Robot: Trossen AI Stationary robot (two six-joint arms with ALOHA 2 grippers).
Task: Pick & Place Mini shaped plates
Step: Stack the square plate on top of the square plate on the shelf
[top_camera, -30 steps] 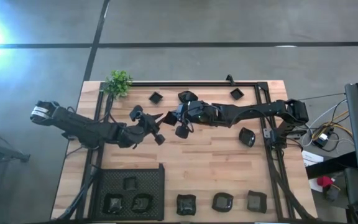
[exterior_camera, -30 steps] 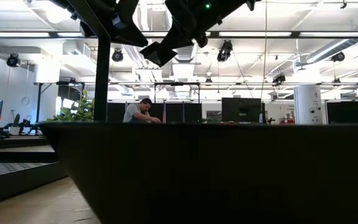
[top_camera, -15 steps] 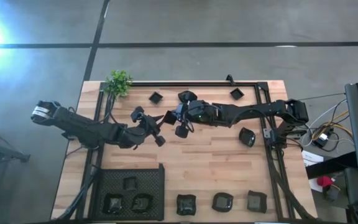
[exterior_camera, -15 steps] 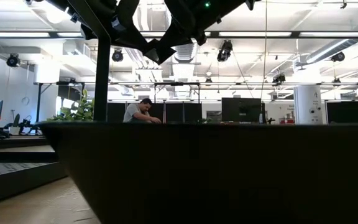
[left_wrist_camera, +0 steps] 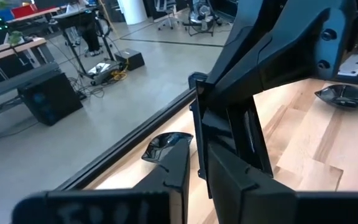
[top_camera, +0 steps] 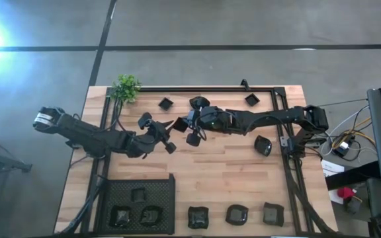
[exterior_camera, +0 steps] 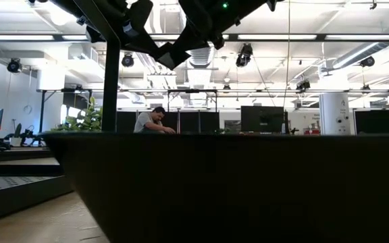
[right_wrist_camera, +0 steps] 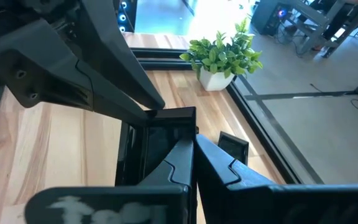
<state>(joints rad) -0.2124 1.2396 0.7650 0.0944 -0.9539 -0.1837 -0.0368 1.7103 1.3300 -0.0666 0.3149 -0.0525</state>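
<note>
Counted from the high view: two dark arms over one wooden table [top_camera: 223, 175]. One small green plant [top_camera: 126, 87] at the far left corner. One black mesh tray [top_camera: 139, 203] at the near left, holding three dark mini plates [top_camera: 137, 195]. Three more plates sit in a row [top_camera: 236, 214] along the near edge. Four lie loose on the far half [top_camera: 166, 103]. One square plate [top_camera: 178, 125] is held between the two grippers. Total appears to be eleven, though the arms may hide others.
</note>
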